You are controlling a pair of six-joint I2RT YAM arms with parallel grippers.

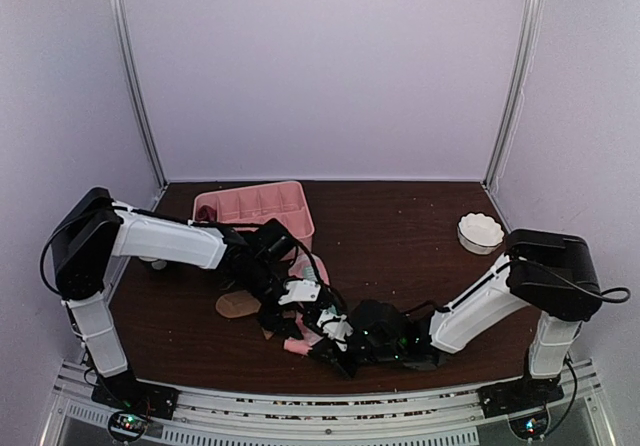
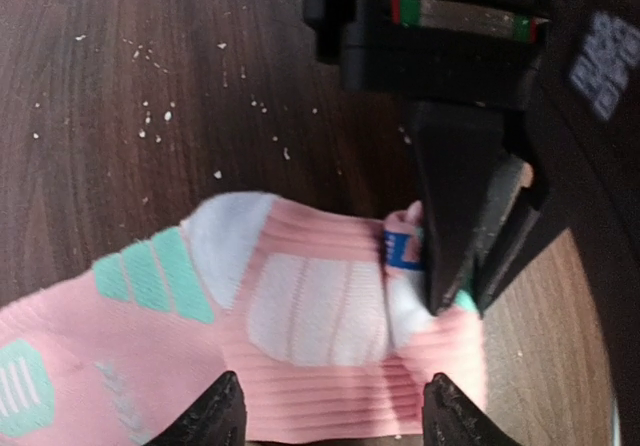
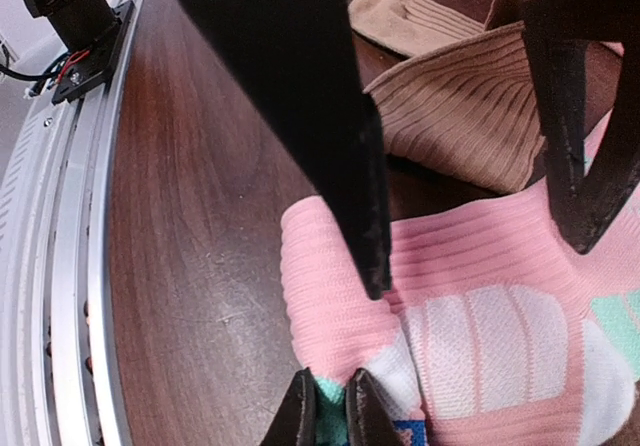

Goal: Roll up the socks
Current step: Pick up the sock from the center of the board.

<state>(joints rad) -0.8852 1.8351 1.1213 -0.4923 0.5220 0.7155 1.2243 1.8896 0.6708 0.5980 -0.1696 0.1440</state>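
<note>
A pink sock [image 2: 300, 306] with white and mint patches lies flat on the dark wooden table. My left gripper [image 2: 335, 418] hangs open just over it, its fingertips spaced along the sock's length. My right gripper [image 3: 330, 414] is shut on the pink sock's [image 3: 480, 296] folded end, pinching a mint and pink edge. Its dark fingers [image 2: 455, 226] also show in the left wrist view. A ribbed tan sock [image 3: 460, 116] lies just left of the pink one. From above, both grippers [image 1: 290, 314] [image 1: 335, 341] meet near the front middle, with the tan sock [image 1: 236, 305] to their left.
A pink divided tray [image 1: 255, 204] stands at the back left. A white scalloped bowl [image 1: 480, 232] sits at the right. The table's front edge with its metal rail [image 3: 70, 266] runs close to the right gripper. Pale crumbs [image 2: 150, 116] dot the wood.
</note>
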